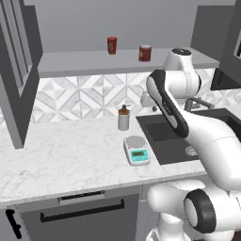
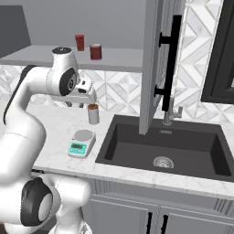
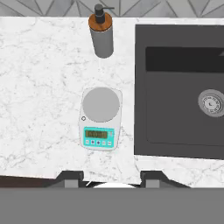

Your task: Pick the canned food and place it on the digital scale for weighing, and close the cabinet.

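The counter [image 3: 39, 87] is rendered as white marble with fine grey veining and a smooth, faintly polished finish. The sink [image 3: 175, 131], at the right of the hand view, is shown in matt dark grey, with a shiny metal drain [image 3: 211, 103] set in its floor. The digital scale [image 3: 100, 119] is given a white plastic body, a dull silvery metal plate and a glossy teal display panel. The pump bottle [image 3: 102, 33] is finished in matt grey with a wood-brown collar and a black plastic pump. The canned food [image 1: 145, 53], on the matt grey shelf [image 1: 75, 63], is wrapped in a red-brown label under a pale metallic lid. The backsplash [image 1: 80, 96] is tiled in smooth grey and white triangles. The cabinet [image 2: 153, 64] door is framed in matt grey, with a black bar handle [image 2: 172, 55].
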You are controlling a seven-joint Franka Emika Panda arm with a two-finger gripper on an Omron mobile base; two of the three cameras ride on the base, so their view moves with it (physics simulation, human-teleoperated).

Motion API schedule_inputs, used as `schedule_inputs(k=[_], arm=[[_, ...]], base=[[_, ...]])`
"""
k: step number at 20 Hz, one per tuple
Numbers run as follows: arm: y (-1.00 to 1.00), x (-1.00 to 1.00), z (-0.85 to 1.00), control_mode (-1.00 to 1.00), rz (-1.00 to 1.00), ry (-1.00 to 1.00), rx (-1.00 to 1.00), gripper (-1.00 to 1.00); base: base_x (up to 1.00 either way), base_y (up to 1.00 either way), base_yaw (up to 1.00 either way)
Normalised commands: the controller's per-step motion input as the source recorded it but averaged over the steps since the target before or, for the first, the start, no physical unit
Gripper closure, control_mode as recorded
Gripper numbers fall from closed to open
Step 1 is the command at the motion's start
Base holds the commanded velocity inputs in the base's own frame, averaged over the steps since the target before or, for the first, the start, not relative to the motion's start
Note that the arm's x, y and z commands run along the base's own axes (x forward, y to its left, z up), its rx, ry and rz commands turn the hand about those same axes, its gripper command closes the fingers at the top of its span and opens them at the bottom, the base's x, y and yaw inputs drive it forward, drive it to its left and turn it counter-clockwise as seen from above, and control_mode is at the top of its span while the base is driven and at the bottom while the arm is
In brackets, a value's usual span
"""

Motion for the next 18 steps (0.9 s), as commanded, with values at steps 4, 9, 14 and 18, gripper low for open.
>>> schedule_inputs(k=[4,9,14,18], arm=[[0.0,-0.46,0.01,-1.0,0.0,-0.13,0.0,-1.0],[-0.03,-0.38,0.3,-1.0,0.0,-0.29,0.0,-1.0],[0.0,-0.14,0.72,-1.0,0.0,-0.26,0.0,-1.0],[0.0,0.0,0.73,-1.0,0.0,-0.16,-0.02,-1.0]], base=[[0.0,0.0,0.0],[0.0,0.0,0.0],[0.0,0.0,0.0],[0.0,0.0,0.0]])
